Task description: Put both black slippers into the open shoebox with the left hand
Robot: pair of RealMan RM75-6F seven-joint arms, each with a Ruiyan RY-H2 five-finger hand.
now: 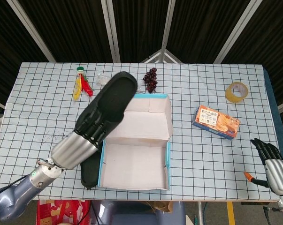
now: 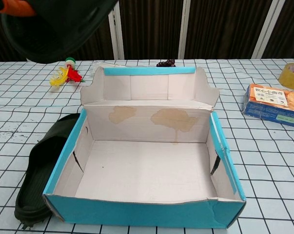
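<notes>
My left hand [image 1: 92, 127] holds one black slipper [image 1: 112, 96] up in the air, its insole facing the head camera, over the left side of the open shoebox [image 1: 167, 161]. In the chest view that slipper [image 2: 49, 24] fills the top left corner, above the box [image 2: 137, 212]. The second black slipper [image 1: 88, 169] lies flat on the table against the box's left wall, also seen low at the left in the chest view [image 2: 37, 175]. My right hand [image 1: 274, 161] rests open at the table's right front corner, holding nothing.
A red and yellow toy [image 1: 81, 84], a clear wrapper, and dark grapes [image 1: 150, 79] lie behind the box. An orange snack pack [image 1: 216, 122] and a tape roll [image 1: 236, 91] sit to the right. The box's lid [image 1: 153, 104] stands open at the back.
</notes>
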